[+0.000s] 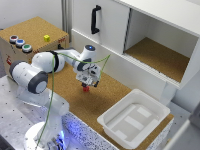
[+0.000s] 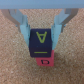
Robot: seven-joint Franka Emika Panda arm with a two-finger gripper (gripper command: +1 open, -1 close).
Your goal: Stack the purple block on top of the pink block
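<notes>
- We are seeing the gripper [image 2: 41, 31] clamped on the purple block [image 2: 41, 42] in the wrist view, one pale finger [image 2: 21, 26] pressing each side.
- The purple block is being held just above the pink block [image 2: 42, 61], the two roughly lined up, with yellow letter markings on the purple face.
- In the exterior view we are finding the gripper [image 1: 88, 83] pointing down over the cork surface [image 1: 107, 102], with the pink block [image 1: 86, 89] showing as a small red spot right beneath the fingertips; the purple block is too dark and small there to make out clearly.
- The pink block is standing near the middle of the cork, well apart from the white tray [image 1: 134, 118] on the exterior view's right.
- A yellow cube [image 1: 46, 38] is lying far off on the cork-topped box [image 1: 31, 35] at the exterior view's left, beside three coloured buttons [image 1: 20, 43].
- A white cabinet [image 1: 145, 35] with a black handle [image 1: 95, 19] is standing behind the arm, its right compartment open.
</notes>
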